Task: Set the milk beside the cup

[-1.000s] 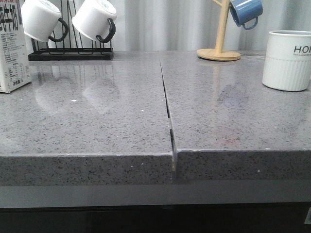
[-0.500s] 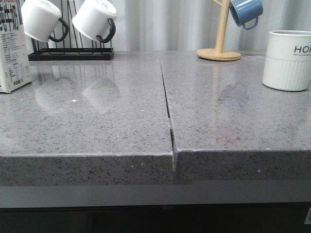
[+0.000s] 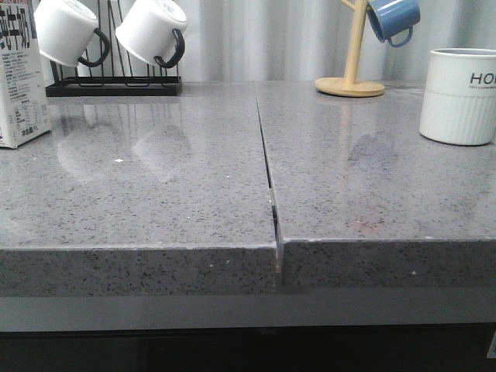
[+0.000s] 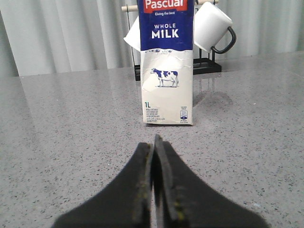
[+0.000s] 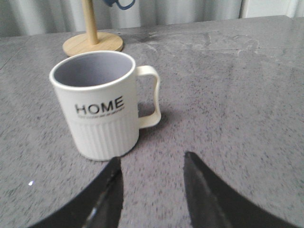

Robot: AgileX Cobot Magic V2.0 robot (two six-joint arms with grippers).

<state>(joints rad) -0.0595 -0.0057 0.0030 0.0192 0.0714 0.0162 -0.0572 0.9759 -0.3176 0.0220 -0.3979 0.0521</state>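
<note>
Far off at the left end of the counter [image 3: 155, 186] the milk [image 4: 166, 61] stands untouched, well apart from the cup [image 5: 97, 107]; left fingers [image 4: 142, 190] pressed together, right fingers [image 5: 199, 190] apart, nothing done yet.

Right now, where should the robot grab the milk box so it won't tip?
Probably the flat side walls of the milk, around the middle, coming straight at the cow-printed front. It stands upright and tall, so a mid-height pinch should steady it. The left tool is shut and must open first.
</note>
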